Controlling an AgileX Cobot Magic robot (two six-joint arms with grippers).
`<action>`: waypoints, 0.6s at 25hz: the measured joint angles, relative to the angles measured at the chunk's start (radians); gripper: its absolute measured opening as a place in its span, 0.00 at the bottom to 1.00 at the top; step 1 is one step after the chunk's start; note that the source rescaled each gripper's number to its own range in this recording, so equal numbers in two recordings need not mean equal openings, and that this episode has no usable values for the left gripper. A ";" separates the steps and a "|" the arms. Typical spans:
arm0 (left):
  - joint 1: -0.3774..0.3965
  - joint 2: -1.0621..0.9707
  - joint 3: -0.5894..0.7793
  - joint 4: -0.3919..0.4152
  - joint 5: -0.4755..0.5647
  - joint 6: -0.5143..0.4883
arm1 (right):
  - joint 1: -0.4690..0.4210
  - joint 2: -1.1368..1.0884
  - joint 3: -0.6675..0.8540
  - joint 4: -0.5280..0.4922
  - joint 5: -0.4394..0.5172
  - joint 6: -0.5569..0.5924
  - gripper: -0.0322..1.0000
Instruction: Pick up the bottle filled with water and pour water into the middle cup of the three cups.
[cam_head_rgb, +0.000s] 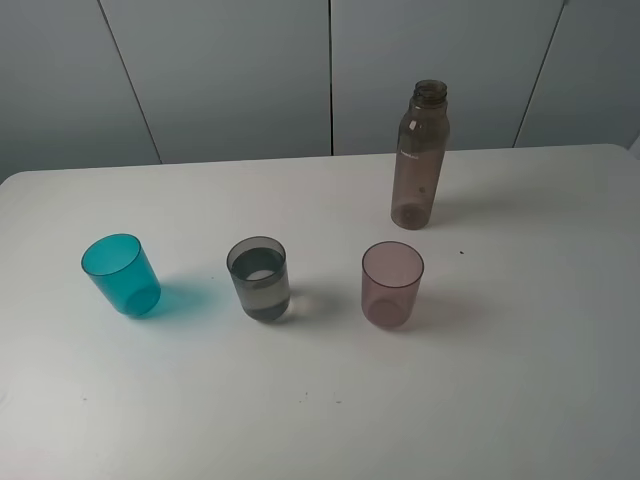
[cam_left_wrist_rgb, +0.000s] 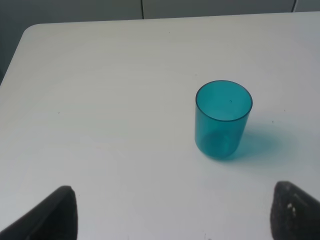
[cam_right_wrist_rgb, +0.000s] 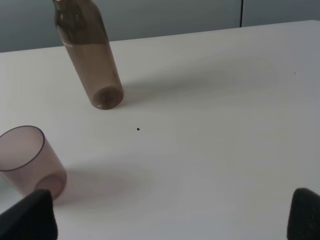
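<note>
The smoky brown bottle (cam_head_rgb: 419, 157) stands upright and capless at the back right of the white table (cam_head_rgb: 520, 380); the right wrist view shows the bottle (cam_right_wrist_rgb: 90, 57) too. The three cups stand in a row in front: teal cup (cam_head_rgb: 121, 275) on the left, the smoky grey middle cup (cam_head_rgb: 260, 279) with some water in its lower part, and the pinkish cup (cam_head_rgb: 391, 284) on the right. My left gripper (cam_left_wrist_rgb: 175, 220) is open, back from the teal cup (cam_left_wrist_rgb: 222, 120). My right gripper (cam_right_wrist_rgb: 170, 217) is open and empty, back from the pinkish cup (cam_right_wrist_rgb: 29, 159). Neither gripper shows in the high view.
A grey panelled wall (cam_head_rgb: 330, 70) runs behind the table's far edge. A small dark speck (cam_head_rgb: 461, 252) lies on the tabletop to the right of the pinkish cup.
</note>
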 joint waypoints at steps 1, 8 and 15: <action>0.000 0.000 0.000 0.000 0.000 0.000 | 0.000 0.000 0.000 0.000 0.000 0.000 1.00; 0.000 0.000 0.000 0.000 0.000 -0.002 | 0.000 0.000 0.000 0.000 0.000 0.000 1.00; 0.000 0.000 0.000 0.000 0.000 -0.002 | 0.000 0.000 0.000 0.000 0.000 0.000 1.00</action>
